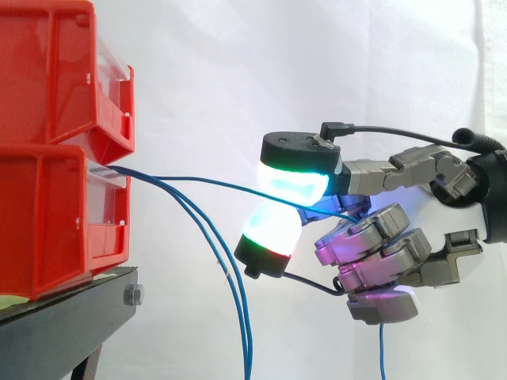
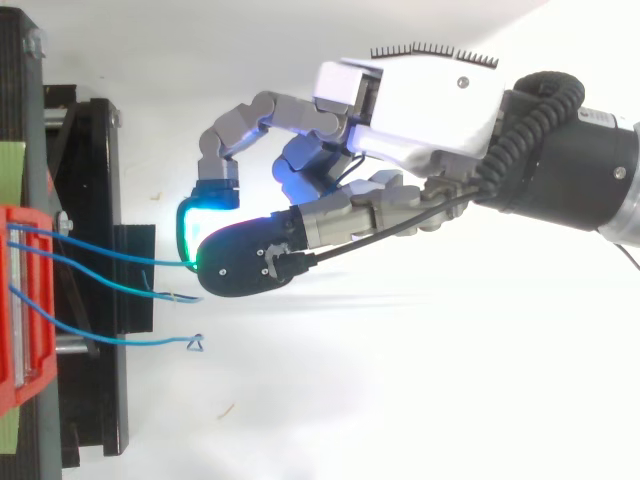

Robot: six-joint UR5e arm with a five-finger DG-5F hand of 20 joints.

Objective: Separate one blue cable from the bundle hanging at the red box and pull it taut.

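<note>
Hand (image 2: 420,110), blue cable (image 1: 207,182) between its pads (image 1: 293,184).

Your side camera sits close, level with the red bins (image 1: 55,150) at 9 o'clock, facing the white curtain (image 1: 238,79); the hand (image 1: 372,237) sits toward 3 o'clock. Your top camera looks straight down, equally near. Both share the bin fronts, blue cables (image 1: 206,183) and hand.
</note>
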